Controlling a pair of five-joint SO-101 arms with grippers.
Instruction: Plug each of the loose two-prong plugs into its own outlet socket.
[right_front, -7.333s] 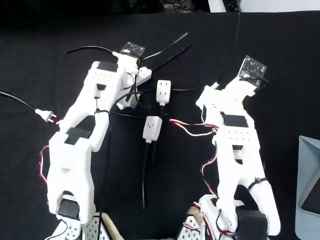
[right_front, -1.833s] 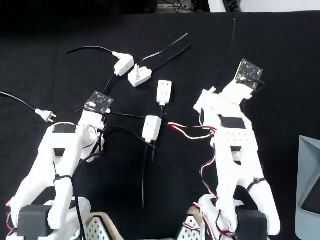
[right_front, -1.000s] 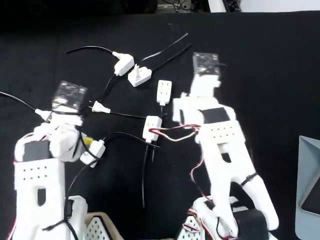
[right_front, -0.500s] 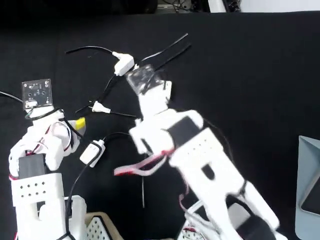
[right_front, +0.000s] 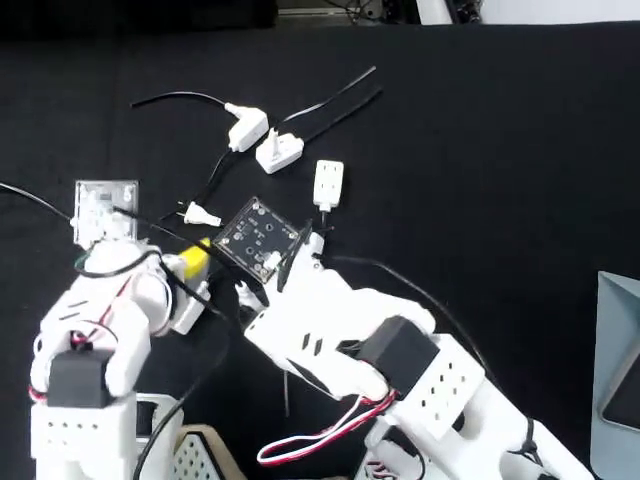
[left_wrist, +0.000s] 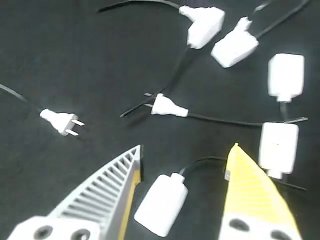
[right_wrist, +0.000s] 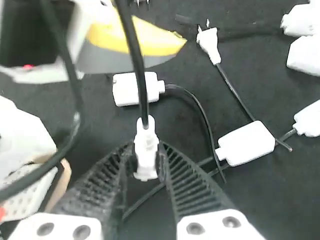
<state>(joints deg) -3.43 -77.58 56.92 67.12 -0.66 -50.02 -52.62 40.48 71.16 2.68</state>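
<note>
From where I stand, the right gripper (right_wrist: 145, 150) is clamped on a white plug (right_wrist: 145, 139), its 2 dark fingers pinching the body from either side. The black cord (right_wrist: 131, 55) runs out of the plug's far end and off past the left arm. I can't see the prongs, which would be at the end tucked in toward the wrist. The left gripper (left_wrist: 186, 149) is spread wide with nothing in it. It hangs over a white socket block (left_wrist: 161, 204) that lies on the black table (left_wrist: 75, 60) between the grey and yellow fingers, touched by neither as far as I can tell. That socket block (right_wrist: 137, 89), at the near left of the table, is the thing to watch: it lies just beyond the held plug and apart from it, its long axis crosswise to the plug's, with its own cord leaving the far-right end. I'd judge the plug must be turned to meet the block's open end, and the left arm is the nearer to steady it. 2 loose plugs lie farther off, 1 at the far left (left_wrist: 62, 121) with its 2 prongs plain and 1 toward the middle (left_wrist: 167, 106), and another socket (left_wrist: 277, 141) lies to the right
</note>
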